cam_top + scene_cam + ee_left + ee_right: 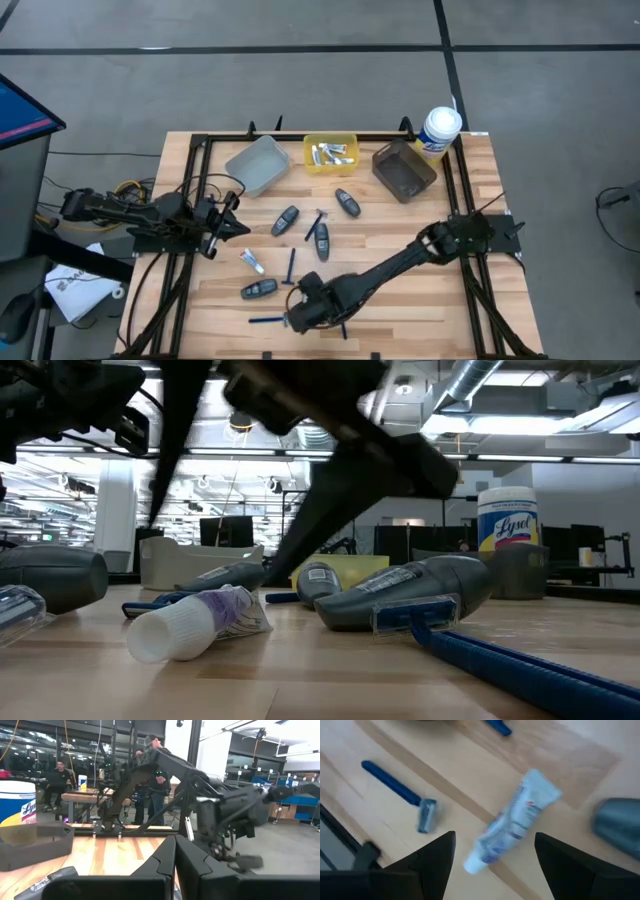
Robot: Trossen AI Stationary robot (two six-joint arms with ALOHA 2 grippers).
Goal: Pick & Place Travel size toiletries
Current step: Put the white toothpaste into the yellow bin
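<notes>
the right gripper (pixel 492 852), fingers wide, hangs over a crinkled white tube (pixel 512 820), cap toward it, lying diagonally on wood.

Even, bright overhead light fills the room, and shadows on the table (pixel 420 230) are soft. In the low view, ceiling lamps glare behind a dark, blurred arm. The right wrist view is motion-blurred, smearing the white tube (pixel 512 822). In the left wrist view the other arm is smeared too.
</notes>
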